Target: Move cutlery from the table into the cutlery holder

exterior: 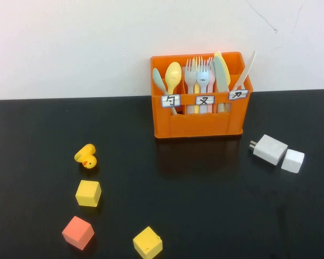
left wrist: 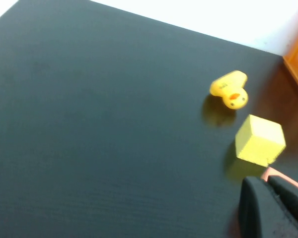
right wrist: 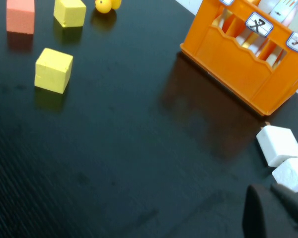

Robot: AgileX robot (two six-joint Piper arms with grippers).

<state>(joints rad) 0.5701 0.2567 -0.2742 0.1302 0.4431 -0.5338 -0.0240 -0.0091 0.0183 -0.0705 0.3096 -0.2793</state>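
Already standing in the orange cutlery holder (exterior: 200, 123), upper centre of the high view: mint knife (exterior: 220, 75), blue fork (exterior: 204, 81). Left gripper (left wrist: 273, 208) and right gripper (right wrist: 275, 210) pressed together, empty, above the black surface (exterior: 205, 216).

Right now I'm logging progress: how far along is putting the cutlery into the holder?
It looks finished. Done: the spoons, forks and knives all stand in the orange cutlery holder; no cutlery lies on the black table, only the blocks, a duck and the white charger. In hand: nothing; the left end effector and right end effector are shut, well above the table. Left: nothing visible.
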